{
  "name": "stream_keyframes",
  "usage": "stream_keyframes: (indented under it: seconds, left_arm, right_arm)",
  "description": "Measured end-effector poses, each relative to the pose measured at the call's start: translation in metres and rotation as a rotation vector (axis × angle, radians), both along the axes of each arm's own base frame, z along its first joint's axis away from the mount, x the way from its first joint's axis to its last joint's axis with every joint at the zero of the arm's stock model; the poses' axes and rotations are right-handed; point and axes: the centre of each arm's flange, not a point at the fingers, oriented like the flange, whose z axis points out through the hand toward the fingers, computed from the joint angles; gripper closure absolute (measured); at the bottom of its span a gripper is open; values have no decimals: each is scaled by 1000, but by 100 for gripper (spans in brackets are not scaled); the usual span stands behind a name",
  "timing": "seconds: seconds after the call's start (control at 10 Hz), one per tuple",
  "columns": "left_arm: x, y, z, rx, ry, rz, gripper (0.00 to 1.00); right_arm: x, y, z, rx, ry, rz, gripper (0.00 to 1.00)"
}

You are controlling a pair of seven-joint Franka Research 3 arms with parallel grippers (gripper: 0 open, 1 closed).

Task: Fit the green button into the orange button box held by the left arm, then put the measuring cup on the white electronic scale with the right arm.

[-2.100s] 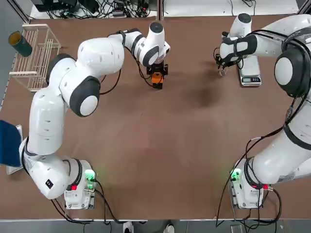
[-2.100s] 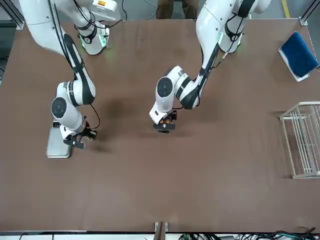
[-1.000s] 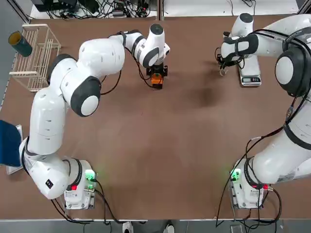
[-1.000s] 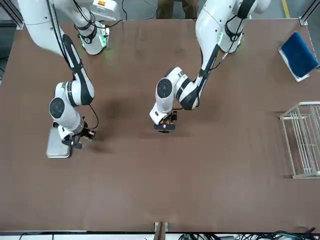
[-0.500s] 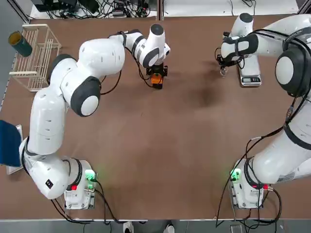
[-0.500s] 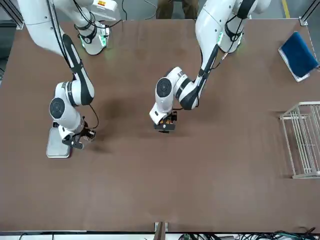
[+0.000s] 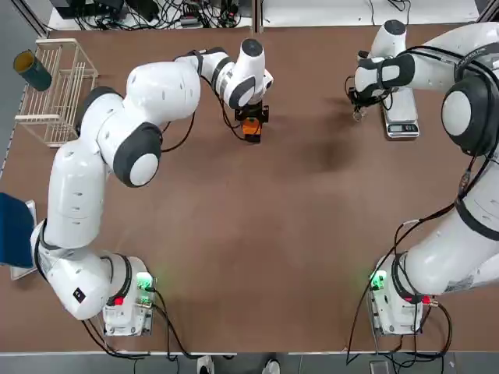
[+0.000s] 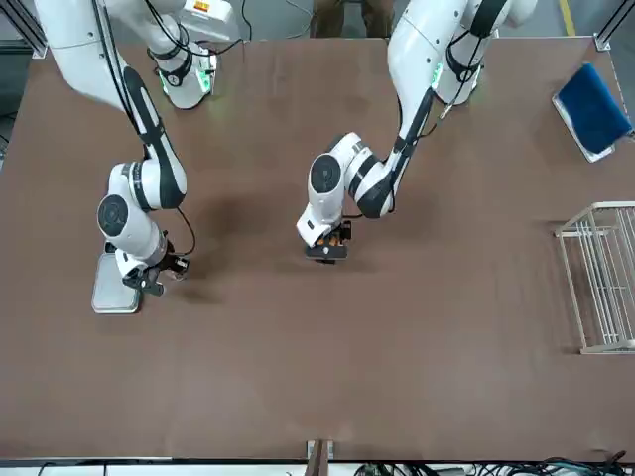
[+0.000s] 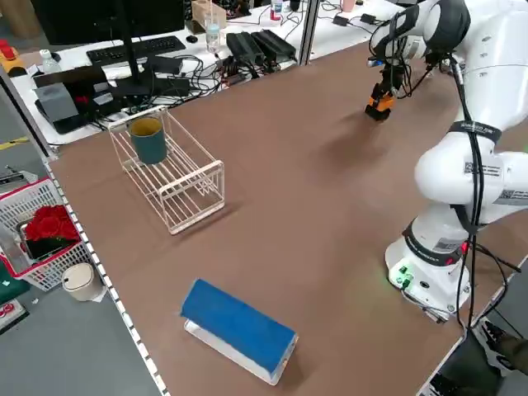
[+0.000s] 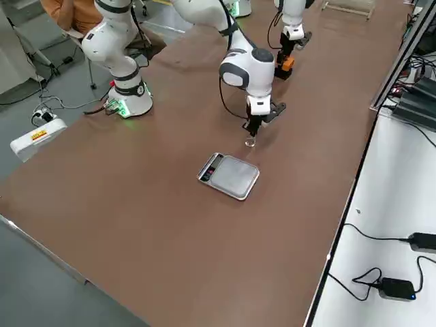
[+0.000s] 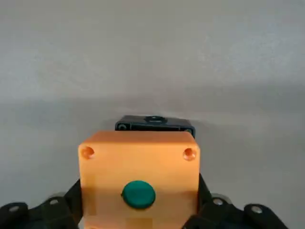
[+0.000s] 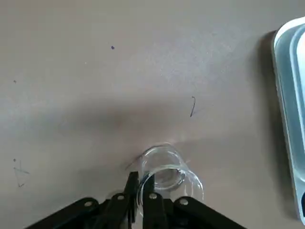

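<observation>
top view: left gripper (image 7: 250, 125) in the upper middle, jaws closed on the small bright orange plastic button box (image 7: 251, 129). right gripper (image 7: 357, 107) in the upper right, just beside the small white-grey rectangular scale with silvery plate (image 7: 400, 117).

front view: right gripper (image 8: 159, 277) at mid left, next to the scale (image 8: 115, 284); the box (image 8: 332, 241) sits at centre.

right side view: the tiny clear transparent measuring cup (image 10: 251, 142) sits at table level under the right gripper (image 10: 255, 127), above the scale (image 10: 229, 175) in frame, not on it yet.

left wrist view: the small round green-capped button (image 11: 138, 194) is already seated in the box (image 11: 138, 167) face.

right wrist view: right fingers (image 12: 148, 191) pinched narrow on the cup (image 12: 164, 174) rim wall, one inside, one outside.

judgement: the cup looks light, rigid, slick and thin-walled. the rim pinch is the only sensible hold; it could pivot or slip, so lift slowly and set it flat on the plate.
</observation>
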Motion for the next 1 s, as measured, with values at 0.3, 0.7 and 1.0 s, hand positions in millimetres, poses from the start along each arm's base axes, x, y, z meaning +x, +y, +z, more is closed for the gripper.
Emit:
stream_keyframes:
  seconds: [0.3, 0.7, 1.0]
  left_arm:
    - [0, 0, 0, 0, 0, 0, 14]
    - [0, 0, 0, 0, 0, 1, 14]
    - [0, 0, 0, 0, 0, 1, 14]
  right_arm:
    - [0, 2, 0, 0, 2, 2, 92]
    - [10, 8, 20, -4, 65, 10, 92]
    - [15, 9, 49, -2, 59, 23, 92]
